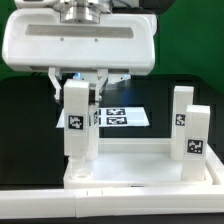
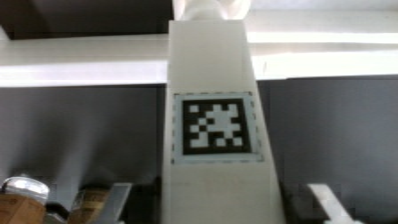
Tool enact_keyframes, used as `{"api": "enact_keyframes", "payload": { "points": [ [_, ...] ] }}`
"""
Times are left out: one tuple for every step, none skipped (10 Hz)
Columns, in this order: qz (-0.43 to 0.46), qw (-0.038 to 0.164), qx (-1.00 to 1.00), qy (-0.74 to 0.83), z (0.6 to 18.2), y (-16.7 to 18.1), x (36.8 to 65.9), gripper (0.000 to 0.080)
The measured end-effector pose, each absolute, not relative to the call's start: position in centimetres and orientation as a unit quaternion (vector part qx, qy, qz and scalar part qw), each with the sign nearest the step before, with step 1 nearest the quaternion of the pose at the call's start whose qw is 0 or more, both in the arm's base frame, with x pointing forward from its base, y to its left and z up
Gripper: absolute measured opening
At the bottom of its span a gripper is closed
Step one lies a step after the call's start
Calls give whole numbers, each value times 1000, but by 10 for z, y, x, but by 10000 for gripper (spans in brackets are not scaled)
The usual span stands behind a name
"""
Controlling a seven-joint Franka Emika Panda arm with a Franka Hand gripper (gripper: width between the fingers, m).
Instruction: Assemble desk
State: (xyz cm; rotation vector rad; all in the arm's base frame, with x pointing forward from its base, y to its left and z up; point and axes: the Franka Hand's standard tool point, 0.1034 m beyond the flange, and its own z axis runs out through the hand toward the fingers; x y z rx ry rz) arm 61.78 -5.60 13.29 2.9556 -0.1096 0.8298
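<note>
White plastic rectangular desk top (image 1: 140, 180) is lying nearest, a blocky white tagged leg (image 1: 77, 125) held over its corner, the pincer (image 1: 78, 88) gripping its upper end; rigid, light, likely slippery.

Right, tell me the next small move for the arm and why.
Probably lower the held leg into its corner hole. The gripper grips its upper end, and the leg is upright just above the desk top, where two legs already stand at the other end.

We see the marker board (image 1: 118, 116) flat on the black table (image 1: 30, 130), just behind the pincer.
</note>
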Motion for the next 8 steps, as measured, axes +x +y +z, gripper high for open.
{"api": "enact_keyframes", "payload": {
  "points": [
    [267,35,962,-35,129,-56,617,284],
    [266,36,963,-35,127,-56,616,284],
    [267,36,962,-34,124,-55,616,284],
    [268,36,962,-33,124,-53,617,284],
    [269,34,962,-31,124,-49,618,284],
    [268,34,962,-29,121,-46,618,284],
    [268,34,962,-29,120,-47,618,284],
    [268,35,962,-29,118,-48,618,284]
  ]
}}
